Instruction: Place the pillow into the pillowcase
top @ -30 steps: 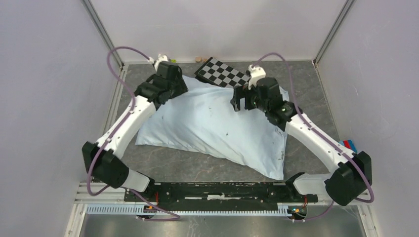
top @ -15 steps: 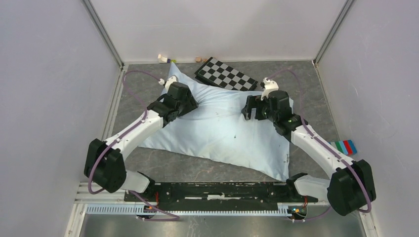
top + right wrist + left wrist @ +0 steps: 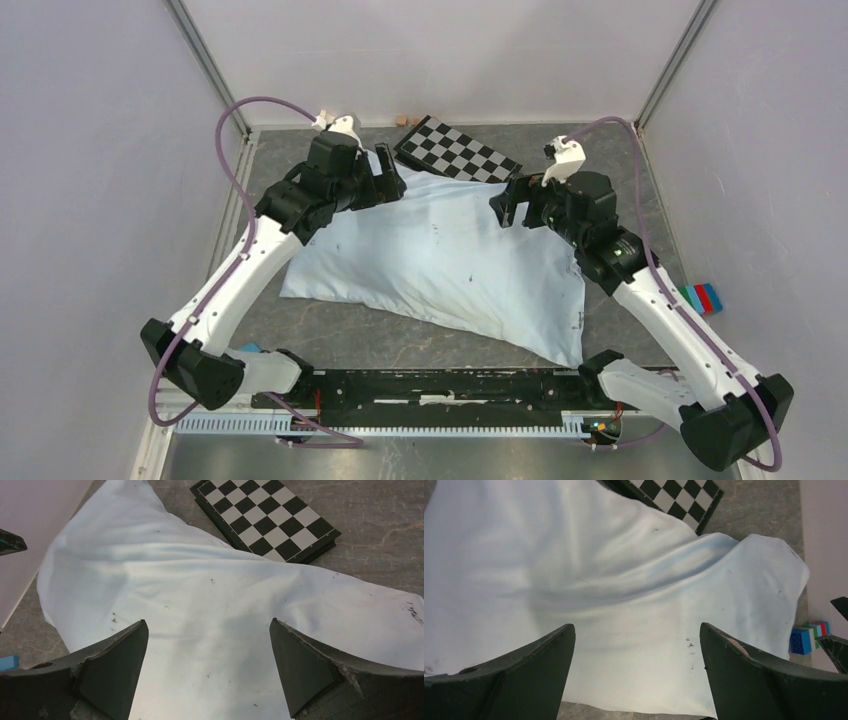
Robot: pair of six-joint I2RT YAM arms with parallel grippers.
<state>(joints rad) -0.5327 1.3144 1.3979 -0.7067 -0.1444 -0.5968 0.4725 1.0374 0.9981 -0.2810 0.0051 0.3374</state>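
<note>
The light-blue pillowcase (image 3: 440, 260) lies plump and wrinkled across the table middle, and no white pillow fabric shows. My left gripper (image 3: 390, 182) is open and empty, held above the pillowcase's far left part. My right gripper (image 3: 506, 205) is open and empty above its far right part. In the left wrist view the pillowcase (image 3: 624, 580) fills the space below the open gripper (image 3: 636, 627). In the right wrist view the pillowcase (image 3: 200, 600) spreads under the open gripper (image 3: 207, 622).
A black-and-white checkerboard panel (image 3: 455, 150) lies at the back, touching the pillowcase's far edge; it also shows in the left wrist view (image 3: 676, 500) and the right wrist view (image 3: 265, 517). A coloured block (image 3: 697, 296) sits at the right wall. A small blue item (image 3: 250, 348) lies near the left base.
Both grippers have risen a little higher above the pillowcase. The left arm now covers the pillowcase's far left corner. The pillowcase lies about where it was.
</note>
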